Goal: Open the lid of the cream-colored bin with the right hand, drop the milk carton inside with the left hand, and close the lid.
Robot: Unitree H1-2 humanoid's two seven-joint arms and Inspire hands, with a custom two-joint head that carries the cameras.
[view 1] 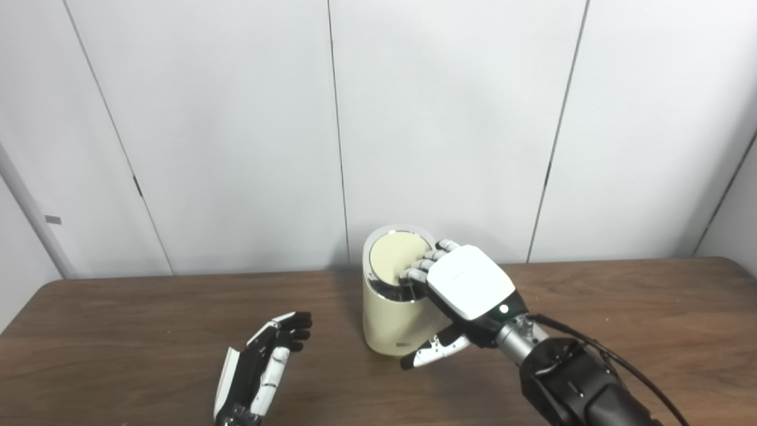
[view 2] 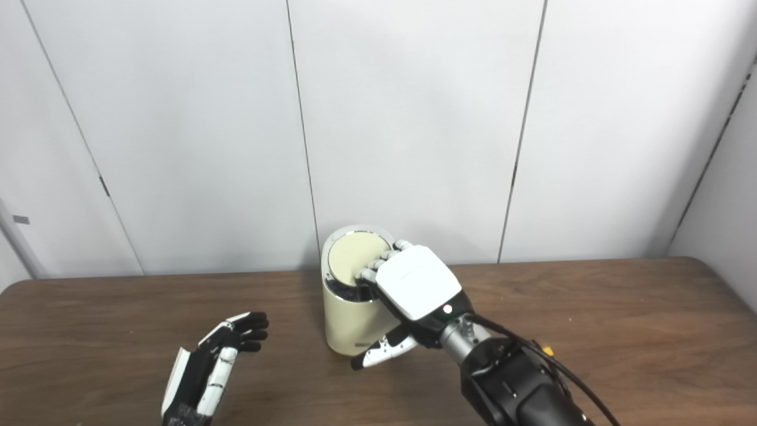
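Observation:
The cream-colored bin point(view 1: 387, 325) stands upright at the middle of the table, near the back wall. Its round lid point(view 1: 395, 258) is tilted toward me, and a glossy black band shows under its near edge. My right hand point(view 1: 470, 283) is over the bin's near right rim with bent fingers point(view 1: 421, 269) touching the lid's edge. Its thumb point(view 1: 427, 353) sticks out beside the bin wall, so nothing is gripped. My left hand point(view 1: 260, 362) rests low at the front left, open and empty. No milk carton is in view.
The brown wooden table point(view 1: 621, 319) runs across the whole picture. White wall panels point(view 1: 449, 118) stand close behind the bin. My right forearm point(view 1: 582, 387) with its cable comes in from the bottom right.

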